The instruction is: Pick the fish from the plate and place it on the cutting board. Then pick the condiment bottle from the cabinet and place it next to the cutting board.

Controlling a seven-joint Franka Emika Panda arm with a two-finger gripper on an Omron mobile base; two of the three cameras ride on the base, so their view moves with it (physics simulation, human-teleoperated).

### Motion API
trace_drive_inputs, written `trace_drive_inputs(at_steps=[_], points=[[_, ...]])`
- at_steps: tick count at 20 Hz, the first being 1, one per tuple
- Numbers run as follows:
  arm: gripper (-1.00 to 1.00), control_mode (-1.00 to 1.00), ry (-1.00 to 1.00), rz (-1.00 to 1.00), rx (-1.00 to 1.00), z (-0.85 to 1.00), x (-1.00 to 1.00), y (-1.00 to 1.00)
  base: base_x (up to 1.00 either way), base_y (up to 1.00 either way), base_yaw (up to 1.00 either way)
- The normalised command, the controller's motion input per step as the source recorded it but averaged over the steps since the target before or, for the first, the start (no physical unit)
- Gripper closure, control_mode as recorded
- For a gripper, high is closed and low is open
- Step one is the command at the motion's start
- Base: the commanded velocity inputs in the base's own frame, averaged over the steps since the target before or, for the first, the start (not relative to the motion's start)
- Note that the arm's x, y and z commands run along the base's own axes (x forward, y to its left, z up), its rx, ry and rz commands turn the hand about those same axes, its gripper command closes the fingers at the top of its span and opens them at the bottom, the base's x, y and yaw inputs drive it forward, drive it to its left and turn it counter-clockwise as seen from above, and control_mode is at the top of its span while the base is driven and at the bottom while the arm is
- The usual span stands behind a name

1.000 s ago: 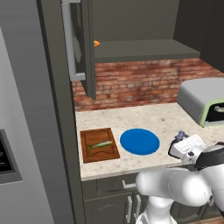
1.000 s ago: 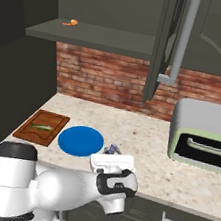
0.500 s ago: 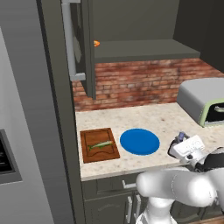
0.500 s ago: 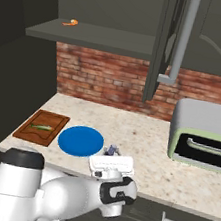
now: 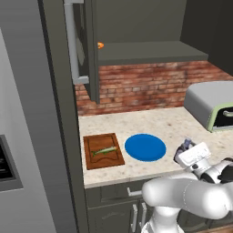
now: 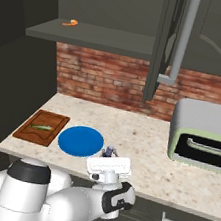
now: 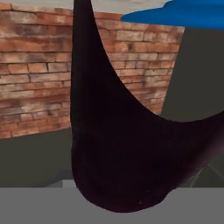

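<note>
The gripper (image 6: pixel 109 153), pinching the upright bottle (image 7: pixel 127 144) just above the counter (image 6: pixel 147 144), sits right of the plate (image 6: pixel 80 140), with the cutting board (image 6: pixel 41 127) (fish (image 6: pixel 41 127) on it) beyond.

Colours and patterns, kitchen counter scene

Reddish-brown cutting board (image 5: pixel 103 151) carrying greenish-silver fish (image 5: pixel 104 150); bright blue plate (image 5: pixel 145 147); beige speckled counter (image 6: pixel 143 138); red brick backsplash (image 6: pixel 102 78); dark grey-green cabinet (image 5: pixel 150 51); grey, green-rimmed toaster oven (image 6: pixel 205 135); dark bottle (image 7: pixel 127 148) seen close.
</note>
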Motion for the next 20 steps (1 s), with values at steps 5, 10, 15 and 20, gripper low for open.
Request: trace_drive_inputs(at_steps=[5, 10, 15, 20], points=[[1.00, -1.00, -0.01, 0.00, 0.00, -0.31, 0.00, 0.24, 0.00, 0.00, 0.00], [1.00, -1.00, 0.00, 0.00, 0.00, -0.29, 0.00, 0.21, 0.00, 0.00, 0.00], [1.00, -1.00, 0.00, 0.00, 0.00, -0.27, 0.00, 0.16, 0.00, 0.00, 0.00], [-1.00, -1.00, 0.00, 0.00, 0.00, -0.18, 0.00, 0.03, 0.00, 0.00, 0.00]])
